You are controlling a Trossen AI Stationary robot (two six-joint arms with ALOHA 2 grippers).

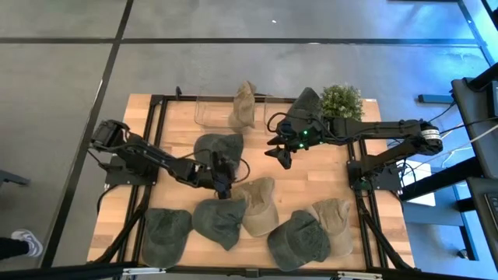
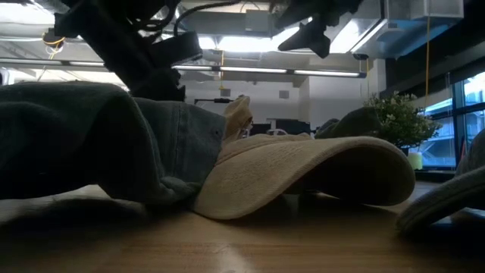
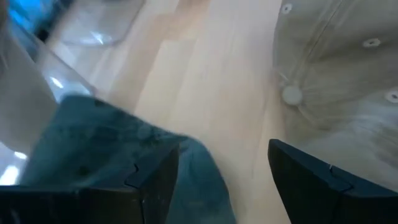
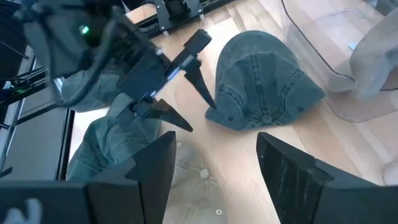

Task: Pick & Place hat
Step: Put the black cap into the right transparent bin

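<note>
A green denim hat (image 1: 218,146) (image 4: 264,87) lies crown-up on the wood table, just in front of the clear bins. A tan hat (image 1: 257,204) (image 3: 336,81) lies nearer the table's front edge. My left gripper (image 1: 224,177) (image 3: 224,186) (image 4: 199,115) is open and hangs low between these two hats. One finger is close to the near edge of the green hat (image 3: 112,143); bare wood shows between the fingers. My right gripper (image 1: 280,155) (image 4: 214,174) is open and hovers above the table to the right of the green hat, touching nothing.
Two clear bins (image 1: 212,111) (image 1: 278,117) stand at the far edge. A tan hat (image 1: 243,103) is draped on the left one and a green hat (image 1: 306,103) lies on the right one. A potted plant (image 1: 341,99) sits far right. Several more hats (image 1: 167,233) (image 1: 299,239) line the near edge.
</note>
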